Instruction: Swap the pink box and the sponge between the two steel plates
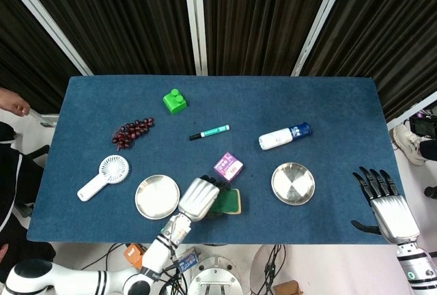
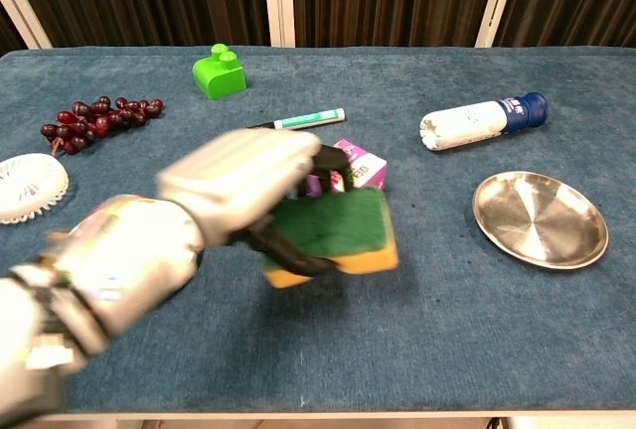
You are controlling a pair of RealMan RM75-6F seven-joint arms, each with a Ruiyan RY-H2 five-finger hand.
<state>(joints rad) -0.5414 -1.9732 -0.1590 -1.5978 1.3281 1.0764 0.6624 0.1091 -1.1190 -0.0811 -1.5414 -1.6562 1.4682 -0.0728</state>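
My left hand (image 1: 198, 198) (image 2: 243, 183) holds the green-and-yellow sponge (image 1: 227, 201) (image 2: 335, 235) in the air, between the two steel plates and just in front of the pink box (image 1: 228, 166) (image 2: 358, 162). The box lies on the cloth, partly hidden by the hand in the chest view. The left steel plate (image 1: 157, 197) is bare; in the chest view my arm covers it. The right steel plate (image 1: 293, 184) (image 2: 540, 218) is bare too. My right hand (image 1: 381, 196) hovers off the table's right edge, fingers spread, holding nothing.
A white hand fan (image 1: 104, 176) (image 2: 28, 187), dark grapes (image 1: 132, 132) (image 2: 97, 116), a green toy block (image 1: 175, 100) (image 2: 220, 71), a green marker (image 1: 209, 132) (image 2: 295, 122) and a white bottle with a blue cap (image 1: 284, 136) (image 2: 482, 121) lie farther back on the blue cloth.
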